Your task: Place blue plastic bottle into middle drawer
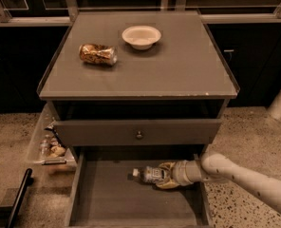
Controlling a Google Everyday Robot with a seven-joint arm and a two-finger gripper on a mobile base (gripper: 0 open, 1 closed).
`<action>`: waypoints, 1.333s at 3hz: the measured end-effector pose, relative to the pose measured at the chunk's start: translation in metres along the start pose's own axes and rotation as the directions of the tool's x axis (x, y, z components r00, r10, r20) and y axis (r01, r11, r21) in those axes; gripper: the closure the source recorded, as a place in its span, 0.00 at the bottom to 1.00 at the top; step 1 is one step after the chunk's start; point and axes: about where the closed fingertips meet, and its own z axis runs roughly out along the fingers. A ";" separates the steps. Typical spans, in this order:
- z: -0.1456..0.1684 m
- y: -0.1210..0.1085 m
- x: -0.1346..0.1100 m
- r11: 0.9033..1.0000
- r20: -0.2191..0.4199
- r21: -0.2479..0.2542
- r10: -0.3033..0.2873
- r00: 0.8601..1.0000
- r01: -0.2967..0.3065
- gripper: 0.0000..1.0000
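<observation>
The blue plastic bottle (149, 175) is a small clear bottle with a white cap and pale label, lying on its side with the cap pointing left. It is inside the open middle drawer (107, 198), over the right part of the grey floor. My gripper (165, 175) reaches in from the right on a white arm and is opening at the bottle's base end. I cannot tell whether the bottle touches the drawer floor.
A golden-brown can (98, 54) lies on its side on the cabinet top, next to a white bowl (141, 36). The upper drawer front with a round knob (139, 135) overhangs the open drawer. A clear bin of small items (48, 146) hangs at the cabinet's left side.
</observation>
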 end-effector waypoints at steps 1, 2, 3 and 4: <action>0.000 0.000 0.000 1.000 0.000 0.000 0.000 1.000 0.000 0.58; 0.000 0.000 0.000 1.000 0.000 0.000 0.000 1.000 0.000 0.35; 0.000 0.000 0.000 1.000 0.000 0.000 0.000 1.000 0.000 0.12; 0.000 0.000 0.000 1.000 0.000 0.000 0.000 1.000 0.000 0.00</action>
